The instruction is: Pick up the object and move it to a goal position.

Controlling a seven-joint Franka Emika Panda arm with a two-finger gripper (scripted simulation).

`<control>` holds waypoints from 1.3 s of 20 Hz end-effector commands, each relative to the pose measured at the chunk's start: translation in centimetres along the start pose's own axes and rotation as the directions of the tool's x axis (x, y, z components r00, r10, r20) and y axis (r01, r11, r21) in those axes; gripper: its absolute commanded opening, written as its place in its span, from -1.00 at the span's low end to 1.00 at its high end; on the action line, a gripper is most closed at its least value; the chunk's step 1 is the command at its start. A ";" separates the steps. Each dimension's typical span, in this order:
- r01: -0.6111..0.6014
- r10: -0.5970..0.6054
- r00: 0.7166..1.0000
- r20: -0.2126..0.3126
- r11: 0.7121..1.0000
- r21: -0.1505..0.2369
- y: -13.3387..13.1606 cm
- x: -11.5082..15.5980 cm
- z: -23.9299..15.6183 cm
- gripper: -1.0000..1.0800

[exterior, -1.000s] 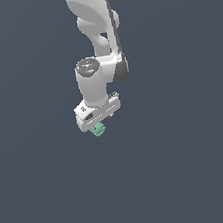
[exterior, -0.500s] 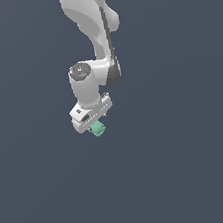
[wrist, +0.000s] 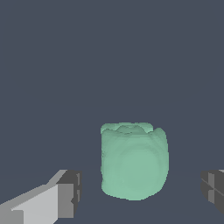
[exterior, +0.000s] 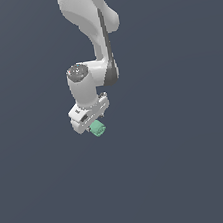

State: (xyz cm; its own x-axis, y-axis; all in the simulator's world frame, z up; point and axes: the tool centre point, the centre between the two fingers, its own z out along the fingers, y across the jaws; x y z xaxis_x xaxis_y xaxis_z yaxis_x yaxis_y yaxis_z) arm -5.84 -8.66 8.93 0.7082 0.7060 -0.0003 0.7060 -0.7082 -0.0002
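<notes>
A white Panda arm (exterior: 89, 31) lowers its pincer (exterior: 92, 122) over a small mint-green block (exterior: 97, 128) resting on a plain dark-grey surface (exterior: 192, 162). In the exterior view the block peeks out just below the pincer, on the side toward the exterior view's right. The wrist view shows the block (wrist: 133, 161) sitting between the 2 fingertips (wrist: 70, 194), with clear gaps of bare surface on both sides: the pincer is spread wide and grips nothing. The block leaves the larger gap toward the dark-padded finger at the far edge of the frame (wrist: 214, 188), so it lies somewhat off-centre in the opening. Judged from its look, the block is a light, rigid piece, roughly cube-shaped, with rounded, lumpy edges and a dimpled top; its faint sheen suggests a smooth skin that could slip under a shallow pinch. The 2 upright side faces that meet the finger pads appear the best place to take hold, low on the body and below the rounded shoulders, where the walls run straightest. A pinch across the bulging corners would likely twist the block or squeeze it out. No goal marker is visible in either view.
</notes>
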 end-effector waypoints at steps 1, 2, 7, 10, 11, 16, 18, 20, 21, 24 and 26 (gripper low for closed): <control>0.000 0.000 1.000 0.000 1.000 0.000 0.0 0.0 0.0 0.92; 0.000 0.000 1.000 0.000 1.000 0.000 0.0 0.0 0.1 0.92; 0.002 -0.002 1.000 0.000 1.000 0.000 -0.1 0.0 1.6 0.92; 0.003 -0.003 1.000 0.000 1.000 0.000 -0.1 -0.1 3.2 0.92; 0.003 -0.003 1.000 0.000 1.000 0.000 -0.1 -0.1 3.6 0.92; 0.005 -0.005 1.000 0.000 1.000 0.000 -0.1 0.0 4.9 0.92; 0.005 -0.005 1.000 0.000 1.000 0.000 0.0 0.0 5.0 0.92; 0.005 -0.005 1.000 0.000 1.000 0.000 0.0 0.0 5.0 -1.00; 0.005 -0.005 1.000 0.000 1.000 0.000 0.0 0.0 5.0 -1.00; 0.005 -0.005 1.000 0.000 1.000 0.000 0.0 0.0 5.0 -1.00; 0.005 -0.005 1.000 0.000 1.000 0.000 0.0 0.0 5.0 -1.00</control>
State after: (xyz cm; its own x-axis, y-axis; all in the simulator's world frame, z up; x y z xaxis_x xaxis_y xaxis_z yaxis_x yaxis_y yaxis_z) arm -5.84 -8.70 4.01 0.7052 0.7090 0.0009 0.7090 -0.7052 0.0017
